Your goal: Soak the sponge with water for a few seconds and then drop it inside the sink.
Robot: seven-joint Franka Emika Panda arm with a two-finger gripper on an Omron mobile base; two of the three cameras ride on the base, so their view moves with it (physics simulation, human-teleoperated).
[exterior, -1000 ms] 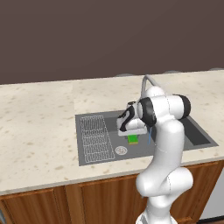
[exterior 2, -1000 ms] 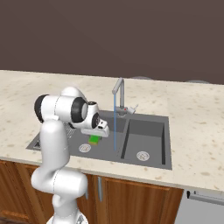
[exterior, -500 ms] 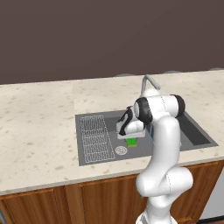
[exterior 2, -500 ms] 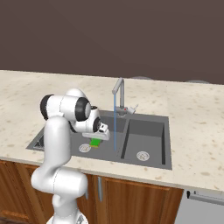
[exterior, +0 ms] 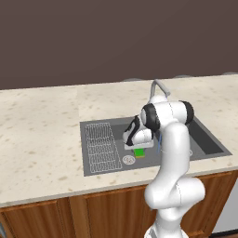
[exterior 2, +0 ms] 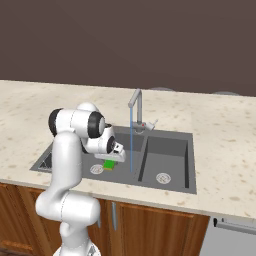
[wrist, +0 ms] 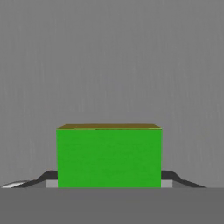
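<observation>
The end effector hangs low over the larger basin of the sink, pointing downward, with its jaws pinching the sponge. The sponge sits directly below the white hand, between the fingers and clear of the basin floor. In the hand view, the sponge presents a broad green face with a thin yellow-brown layer along its far edge, and a dark fingertip presses against each side. In the right base view, the sponge is just beside the round silver drain and a little left of the water, which falls as a thin blue stream from the faucet into the basin. The sponge is near the stream but apart from it. The wire-grid drainboard lies at the left end of the sink, set into the speckled desk.
</observation>
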